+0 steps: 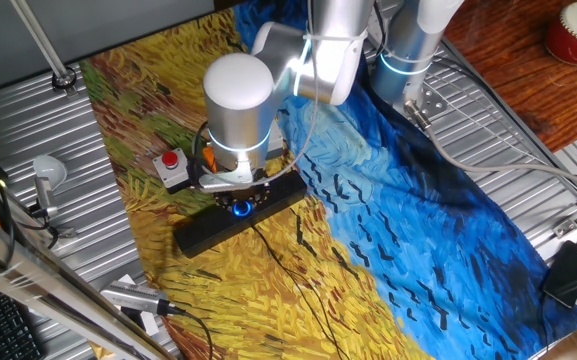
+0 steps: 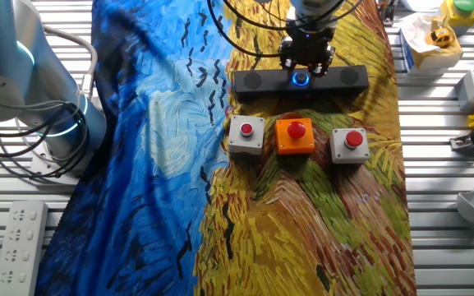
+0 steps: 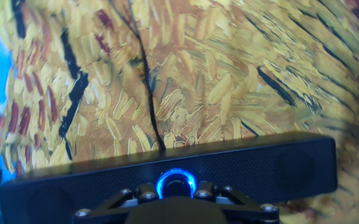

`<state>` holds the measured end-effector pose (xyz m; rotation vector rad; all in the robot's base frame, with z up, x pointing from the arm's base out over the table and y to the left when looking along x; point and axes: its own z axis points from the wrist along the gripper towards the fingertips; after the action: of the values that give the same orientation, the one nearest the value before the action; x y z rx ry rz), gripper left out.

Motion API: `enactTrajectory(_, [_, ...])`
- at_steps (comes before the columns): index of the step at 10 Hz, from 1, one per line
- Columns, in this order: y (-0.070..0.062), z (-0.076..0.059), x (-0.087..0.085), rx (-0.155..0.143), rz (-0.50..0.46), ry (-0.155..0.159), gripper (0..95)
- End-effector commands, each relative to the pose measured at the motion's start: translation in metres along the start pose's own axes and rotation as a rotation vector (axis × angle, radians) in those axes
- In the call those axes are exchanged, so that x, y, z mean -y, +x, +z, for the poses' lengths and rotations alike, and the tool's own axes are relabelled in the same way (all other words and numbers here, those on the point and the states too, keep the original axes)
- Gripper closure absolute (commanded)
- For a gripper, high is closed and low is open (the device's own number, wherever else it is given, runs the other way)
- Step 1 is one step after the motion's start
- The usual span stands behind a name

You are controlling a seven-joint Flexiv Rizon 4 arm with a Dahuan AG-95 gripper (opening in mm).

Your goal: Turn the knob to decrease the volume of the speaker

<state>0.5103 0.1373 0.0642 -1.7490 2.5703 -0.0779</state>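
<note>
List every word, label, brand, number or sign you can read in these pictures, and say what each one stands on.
None can be read.
The speaker shows no lettering; its knob bears only a blue glowing ring.
The grey button boxes and the orange box show no legible marks.
The gripper shows no readable label.

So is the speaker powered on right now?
On: the knob at the middle of the speaker shows a glowing blue ring, seen in all three views.

One fixed view looks down from high behind the speaker (image 1: 238,217); the other fixed view looks down from the opposite, button side. The hand view sits close above the knob (image 3: 176,182). All share the speaker.
</note>
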Motion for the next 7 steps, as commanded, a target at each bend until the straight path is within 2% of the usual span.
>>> enactTrajectory(1, [0.0001, 0.0001, 0.0005, 0.003, 0.069, 0.001, 57.0])
enactTrajectory(3, [0.0002, 0.0004, 0.0007, 0.009, 0.174, -0.001, 57.0])
enactTrajectory(7, [0.0003, 0.0009, 0.0008, 0.015, 0.31, -0.005, 57.0])
